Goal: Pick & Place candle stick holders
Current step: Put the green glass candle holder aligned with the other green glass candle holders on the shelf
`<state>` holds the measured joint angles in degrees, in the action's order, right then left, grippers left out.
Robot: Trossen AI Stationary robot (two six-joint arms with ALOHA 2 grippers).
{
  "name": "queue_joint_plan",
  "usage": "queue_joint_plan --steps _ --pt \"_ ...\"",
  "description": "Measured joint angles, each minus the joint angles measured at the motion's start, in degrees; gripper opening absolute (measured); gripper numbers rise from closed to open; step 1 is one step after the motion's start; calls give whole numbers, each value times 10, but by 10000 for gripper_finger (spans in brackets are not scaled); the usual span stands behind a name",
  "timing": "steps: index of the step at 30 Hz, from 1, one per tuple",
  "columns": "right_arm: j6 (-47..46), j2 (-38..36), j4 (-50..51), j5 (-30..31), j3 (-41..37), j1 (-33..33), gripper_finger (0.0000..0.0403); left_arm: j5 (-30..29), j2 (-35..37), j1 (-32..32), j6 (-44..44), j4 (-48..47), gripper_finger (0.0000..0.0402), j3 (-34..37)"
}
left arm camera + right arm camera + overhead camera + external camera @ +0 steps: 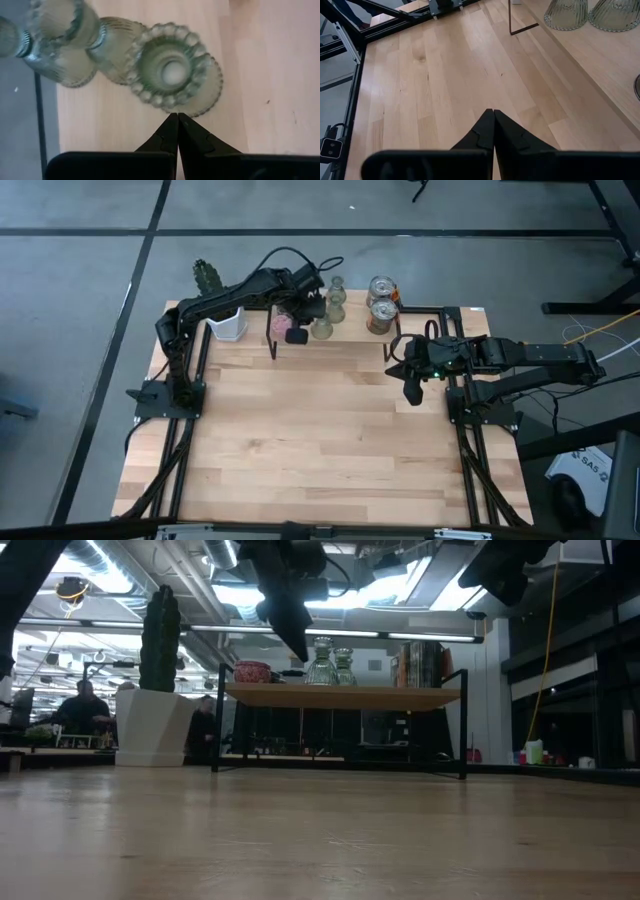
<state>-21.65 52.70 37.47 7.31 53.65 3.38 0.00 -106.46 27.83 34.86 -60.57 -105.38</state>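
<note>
Three olive-green flared candle stick holders [322, 328] [337, 305] [337, 285] stand on their bases on a raised wooden shelf [440, 325] at the table's far edge. Two silvery cups [381, 288] [382, 313] stand to their right, and a pink round holder [252, 671] to their left. My left gripper [177, 120] is shut and hovers over the shelf, pointing down just beside the nearest green holder [172, 70]; I see no touch. My right gripper [493, 117] is shut and empty, above the table near the right side [412, 385].
A white pot [228, 327] with a green cactus [207, 275] stands at the shelf's left end. The shelf rests on thin black metal legs [462, 730]. Bare wooden tabletop [320, 440] lies in front of the shelf. People sit in the room behind [85, 710].
</note>
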Motion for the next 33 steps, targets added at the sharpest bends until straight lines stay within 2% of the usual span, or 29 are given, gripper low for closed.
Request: queue_joint_plan --steps 4,24,33 --pt "0 0 0 0 0 0 8 32 0 -1 0 3 2 0" --pt "0 0 0 0 0 0 8 83 0 0 -3 29 1 0" --pt "0 0 0 2 0 0 8 86 0 0 -6 43 2 0"
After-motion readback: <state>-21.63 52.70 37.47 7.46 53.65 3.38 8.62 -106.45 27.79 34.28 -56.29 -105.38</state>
